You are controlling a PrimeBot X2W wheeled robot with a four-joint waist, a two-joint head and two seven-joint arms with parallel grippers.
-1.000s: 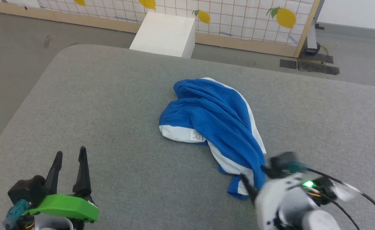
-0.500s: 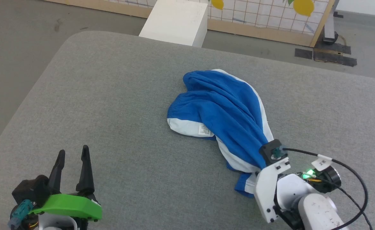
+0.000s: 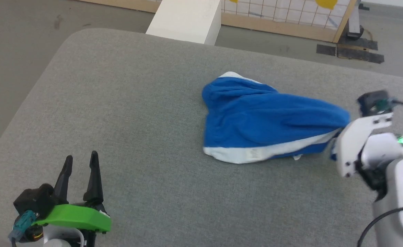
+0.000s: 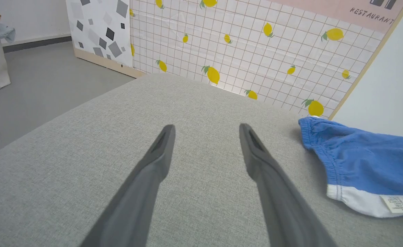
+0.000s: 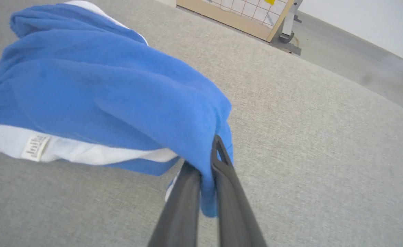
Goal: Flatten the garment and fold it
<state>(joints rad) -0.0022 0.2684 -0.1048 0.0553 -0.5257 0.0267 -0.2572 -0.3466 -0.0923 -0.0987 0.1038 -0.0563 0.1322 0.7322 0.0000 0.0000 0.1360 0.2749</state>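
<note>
The garment, blue shorts with a white band, lies on the grey cloth-covered desk, a little toward 2 o'clock from the middle of the head view. Its wider, bunched part rests on the desk, with the gathered waistband at the 9 o'clock side. From there the cloth narrows toward 3 o'clock into a pinched end. The white band runs along its 6 o'clock edge and carries a small white label. A bit more white peeks out at the garment's 11 o'clock corner.

The right tool sits at the 3 o'clock edge of the head view. Its two dark fingers are drawn almost together, with a fold of the blue cloth clamped between them. In the right wrist view the cloth drapes over the fingertips and hangs a little below them.

The left tool is at 7 o'clock in the head view, fingers pointing toward 12 o'clock. They are spread apart with nothing between them, well apart from the garment.

Beyond the desk, at 12 o'clock, stands a white box on the floor. A lemon-print panel is at 1 o'clock.
</note>
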